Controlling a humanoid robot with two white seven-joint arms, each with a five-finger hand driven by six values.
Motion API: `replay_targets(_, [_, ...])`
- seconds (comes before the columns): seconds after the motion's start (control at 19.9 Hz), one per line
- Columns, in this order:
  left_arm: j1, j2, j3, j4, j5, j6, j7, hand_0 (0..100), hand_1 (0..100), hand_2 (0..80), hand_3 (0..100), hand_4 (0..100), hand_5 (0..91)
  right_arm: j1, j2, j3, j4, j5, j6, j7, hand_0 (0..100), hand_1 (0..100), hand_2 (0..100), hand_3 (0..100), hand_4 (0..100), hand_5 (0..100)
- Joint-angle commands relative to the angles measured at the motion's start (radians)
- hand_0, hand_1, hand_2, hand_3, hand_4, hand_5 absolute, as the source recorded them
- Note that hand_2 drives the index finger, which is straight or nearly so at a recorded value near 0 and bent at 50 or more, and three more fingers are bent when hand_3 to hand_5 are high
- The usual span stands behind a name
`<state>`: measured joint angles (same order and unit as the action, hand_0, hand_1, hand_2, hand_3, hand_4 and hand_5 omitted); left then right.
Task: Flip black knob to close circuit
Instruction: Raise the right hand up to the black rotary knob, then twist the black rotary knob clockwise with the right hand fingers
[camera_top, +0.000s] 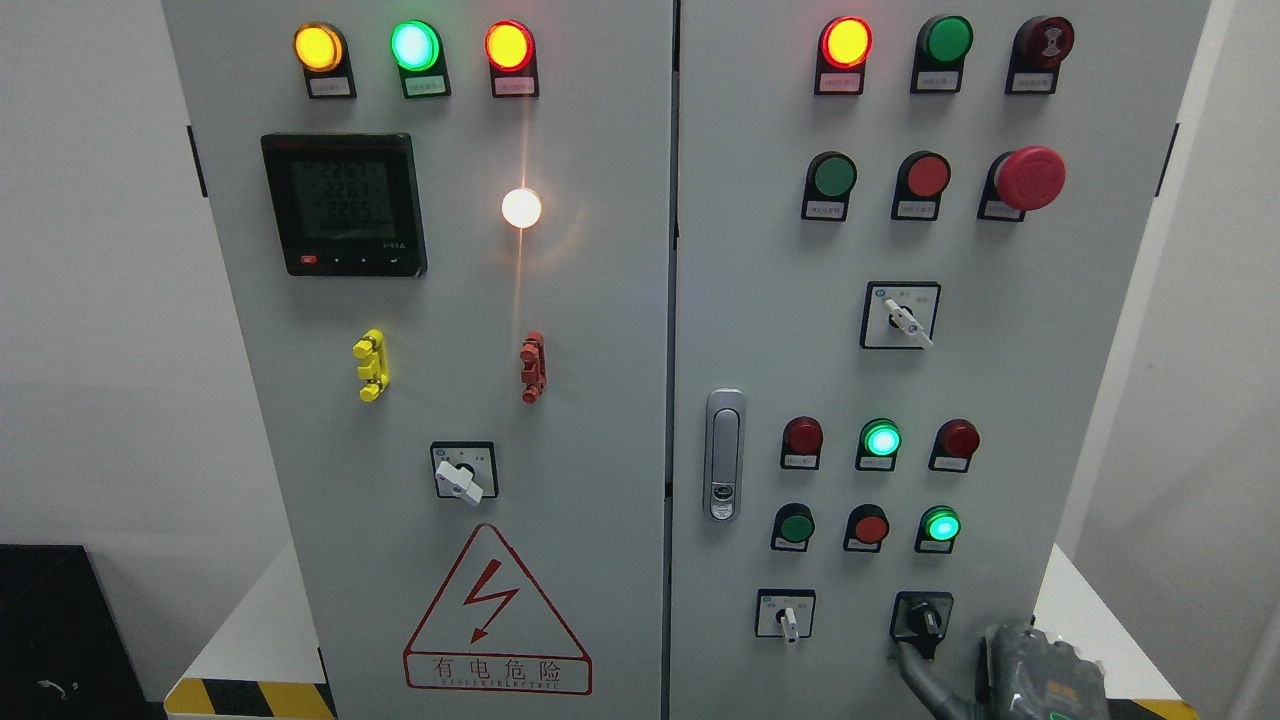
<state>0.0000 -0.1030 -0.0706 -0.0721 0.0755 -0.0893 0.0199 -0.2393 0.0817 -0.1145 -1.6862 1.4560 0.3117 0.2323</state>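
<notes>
The black knob (923, 619) sits on a black square plate at the lower right of the grey cabinet's right door (760, 330). Its handle points roughly upward with a slight tilt. My right hand (1035, 672), dark grey, comes in at the bottom edge just right of the knob. A slim dark part of the hand (912, 668) reaches up to the knob's lower left edge and seems to touch it. Most of the hand is cut off by the bottom of the picture. My left arm does not show.
A white selector switch (787, 617) sits left of the knob. Above it are lit green lamps (941, 525), red buttons and a red mushroom stop button (1030, 178). A door handle (724, 455) stands at the seam. The left door has a meter (344, 205) and a warning triangle (495, 615).
</notes>
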Motion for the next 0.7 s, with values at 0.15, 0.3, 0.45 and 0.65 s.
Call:
replay_targets(0.15, [0.006, 0.0, 0.0, 0.0, 0.0, 0.0, 0.0, 12, 56, 0.0, 0, 0, 0.0, -0.003, -0.007, -0.037, 0.011, -0.011, 0.001, -0.001, 0, 0, 88, 100, 91, 93])
replay_targets(0.3, [0.006, 0.0, 0.0, 0.0, 0.0, 0.0, 0.0, 12, 56, 0.0, 0, 0, 0.0, -0.009, -0.01, -0.042, 0.01, -0.014, 0.0, 0.001, 0, 0, 88, 100, 91, 93])
replay_targets(0.45, [0.006, -0.001, 0.0, 0.0, 0.001, 0.0, 0.0, 12, 56, 0.0, 0, 0, 0.0, -0.011, -0.01, -0.048, 0.01, -0.017, 0.0, 0.001, 0, 0, 88, 100, 91, 93])
replay_targets(0.65, [0.006, 0.0, 0.0, 0.0, 0.0, 0.0, 0.0, 12, 56, 0.0, 0, 0, 0.0, -0.011, -0.01, -0.05, 0.006, -0.017, 0.0, 0.001, 0, 0, 88, 100, 91, 93])
